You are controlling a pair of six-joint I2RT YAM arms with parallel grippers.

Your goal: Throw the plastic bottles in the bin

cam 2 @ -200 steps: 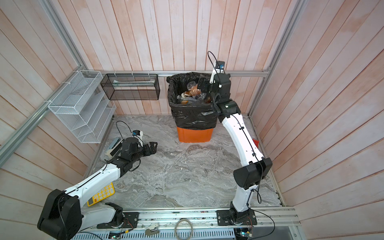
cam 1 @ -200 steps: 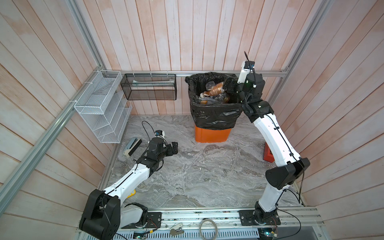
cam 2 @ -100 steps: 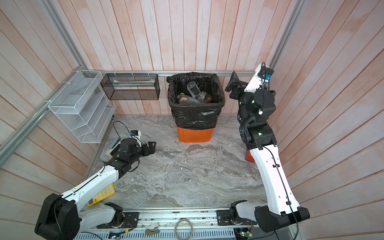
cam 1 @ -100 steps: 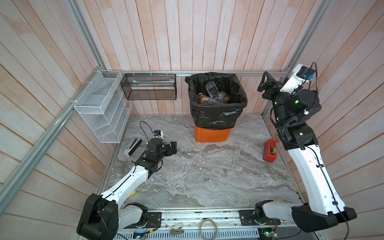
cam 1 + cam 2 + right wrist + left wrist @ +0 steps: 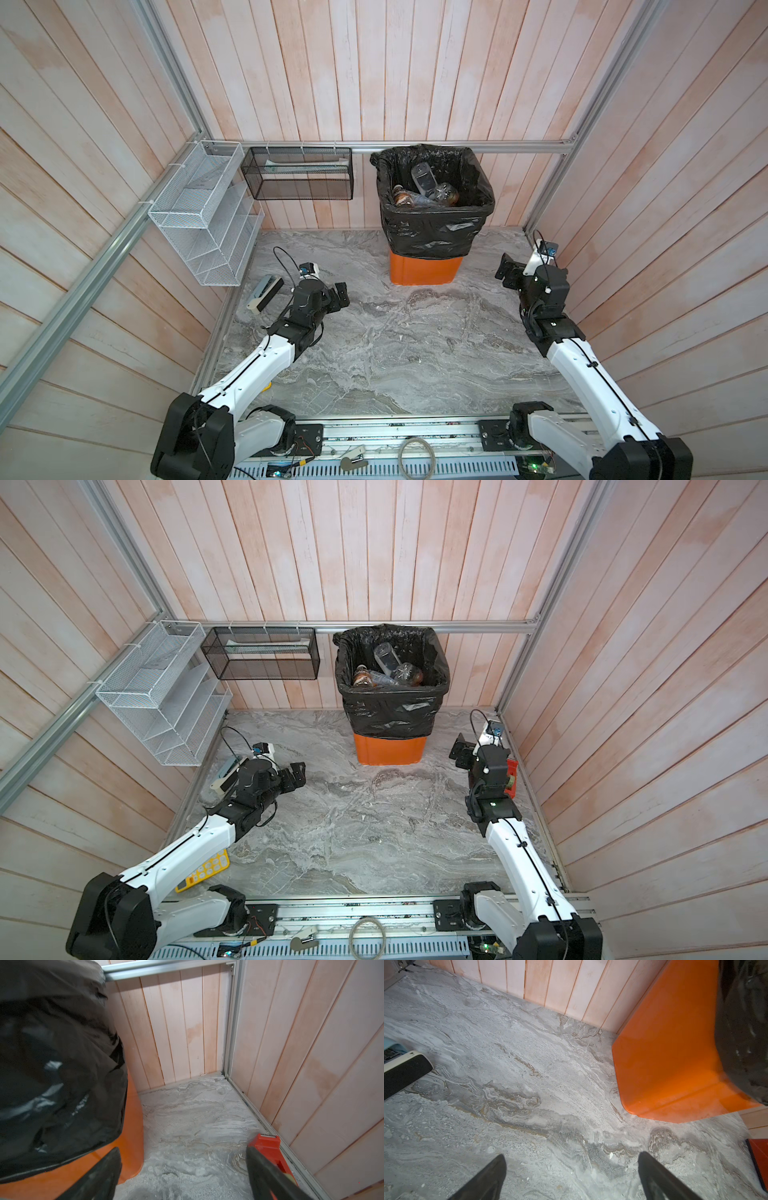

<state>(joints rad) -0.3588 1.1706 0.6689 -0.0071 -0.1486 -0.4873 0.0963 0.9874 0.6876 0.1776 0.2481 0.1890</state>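
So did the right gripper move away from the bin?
Yes. A second ago the right gripper hung over the bin; now it sits lower, off to the bin's right, near the side wall.

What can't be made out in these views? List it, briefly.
- plastic bottles below the top layer: hidden by the bin liner and upper bottles, both top views.
- yellow calculator: mostly under the left arm, a top view.
- red tape dispenser: partly behind the right arm, a top view.
- black basket contents: too small to identify, both top views.
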